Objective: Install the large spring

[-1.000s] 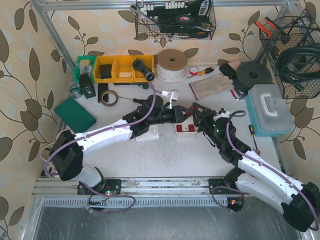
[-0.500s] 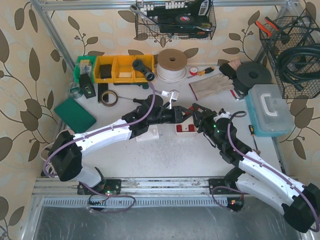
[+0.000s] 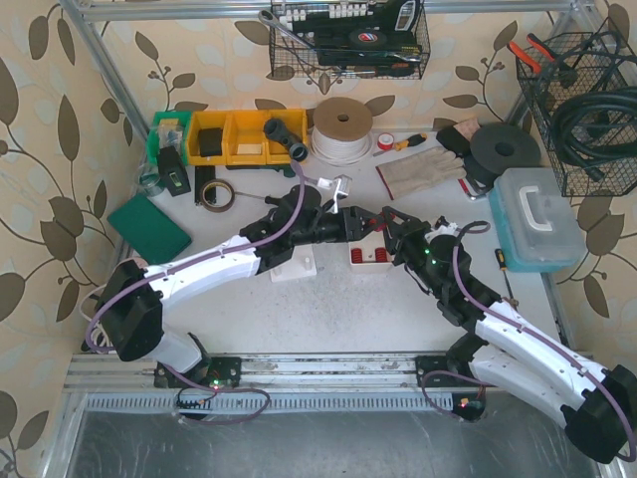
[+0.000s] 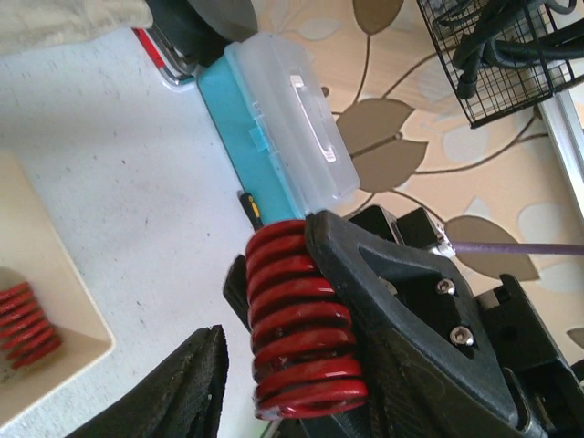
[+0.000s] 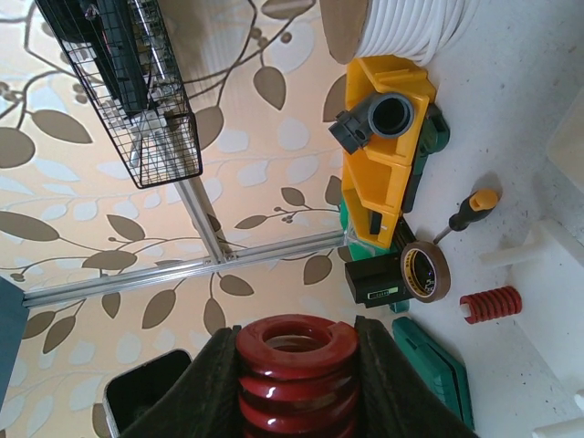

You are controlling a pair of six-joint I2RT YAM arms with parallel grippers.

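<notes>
The large red spring (image 5: 297,351) lies level between my right gripper's (image 5: 297,388) two black fingers, which are shut on it. In the top view the right gripper (image 3: 390,225) holds the spring (image 3: 372,223) above the table's middle, tip to tip with my left gripper (image 3: 350,226). In the left wrist view the spring (image 4: 297,319) lies against the right gripper's black finger (image 4: 401,310). My left gripper (image 4: 292,406) is open. Its lower finger (image 4: 178,392) stands apart from the coils.
A white tray (image 3: 370,261) holding small red springs (image 4: 27,315) sits under the grippers, with a white base block (image 3: 295,267) to its left. A teal case (image 3: 532,221) is at the right. Yellow bins (image 3: 239,136), a tape roll (image 3: 215,194) and a green pad (image 3: 149,227) are at the back left.
My left gripper has stayed almost in place. The right arm has barely moved.
</notes>
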